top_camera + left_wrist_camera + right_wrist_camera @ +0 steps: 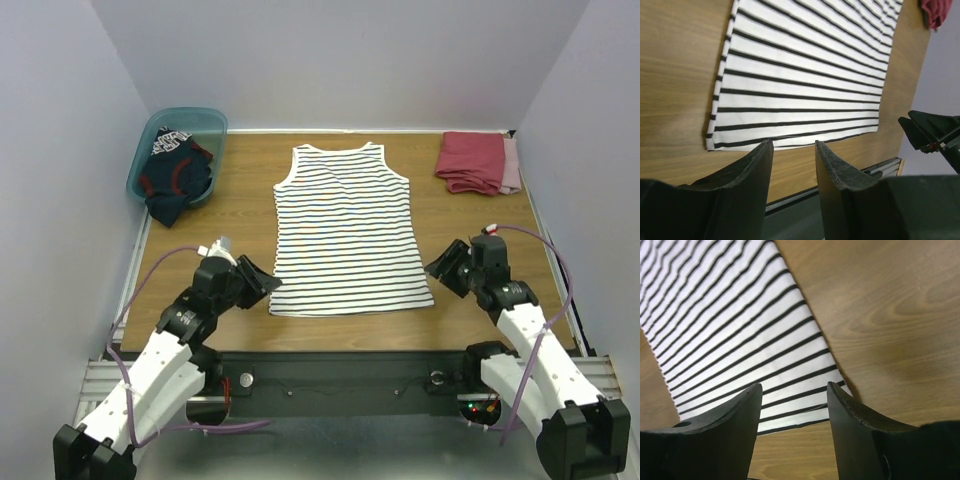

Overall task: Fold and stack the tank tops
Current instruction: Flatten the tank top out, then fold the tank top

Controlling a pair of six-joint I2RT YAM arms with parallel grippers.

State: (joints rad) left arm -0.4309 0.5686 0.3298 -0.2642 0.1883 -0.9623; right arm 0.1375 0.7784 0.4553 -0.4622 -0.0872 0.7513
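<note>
A white tank top with thin dark stripes (345,232) lies spread flat in the middle of the table, straps at the far end, hem toward me. It fills the upper part of the left wrist view (805,75) and the right wrist view (735,325). My left gripper (262,282) is open just off the hem's left corner, nothing between its fingers (792,145). My right gripper (440,268) is open beside the hem's right corner, also holding nothing (795,387). A navy tank top with red trim (175,175) sits crumpled in the bin.
A teal plastic bin (213,125) stands at the far left corner. A folded red and pink cloth pile (478,162) lies at the far right. The table's near edge has a dark metal rail (350,375). Grey walls close in on both sides.
</note>
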